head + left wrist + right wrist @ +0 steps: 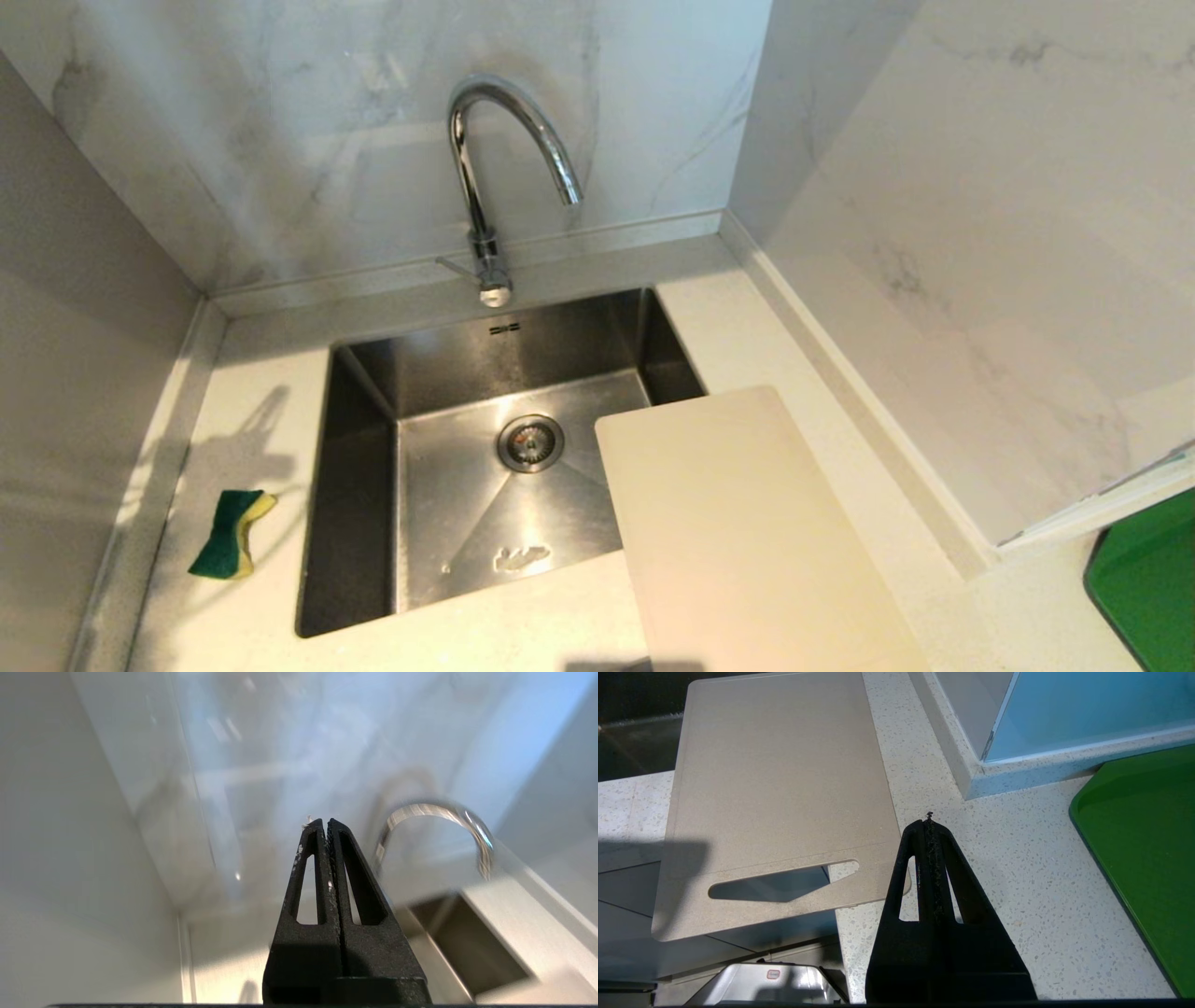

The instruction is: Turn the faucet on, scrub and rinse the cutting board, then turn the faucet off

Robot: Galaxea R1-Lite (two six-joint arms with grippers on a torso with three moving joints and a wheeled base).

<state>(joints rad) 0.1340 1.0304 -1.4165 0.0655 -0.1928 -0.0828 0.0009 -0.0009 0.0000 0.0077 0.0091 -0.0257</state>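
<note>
My left gripper (pixel 325 822) is clenched, fingers pressed flat together, nothing between them; it's up in the air aimed at the marble back wall (pixel 289 742), with the faucet (pixel 437 830) spout arching at about 2 o'clock off the tips and the sink (pixel 467 942) corner at 4 o'clock; no contact with either. My right gripper (pixel 930 819) is also clenched and empty, hanging over the speckled countertop (pixel 1017 868); the cutting board (pixel 780 788) lies just beside it at 10 o'clock, slot handle end nearest me and overhanging the counter edge; the green tray (pixel 1148 849) sits at 3 o'clock, apart from the tips.

Head view, neither arm in frame: faucet (pixel 485 177) at 12 o'clock behind the steel sink (pixel 359 467), thin lever sticking out to 9 o'clock from its base, no water visible from the spout; cutting board (pixel 738 523) at 4 o'clock, flat on the counter with its far left corner overhanging the basin; drain strainer (pixel 530 442) mid-basin; green-and-yellow sponge (pixel 231 534) on the counter at 8 o'clock, just beside the sink rim; green tray (pixel 1148 579) at 4 o'clock, well apart from the board.
</note>
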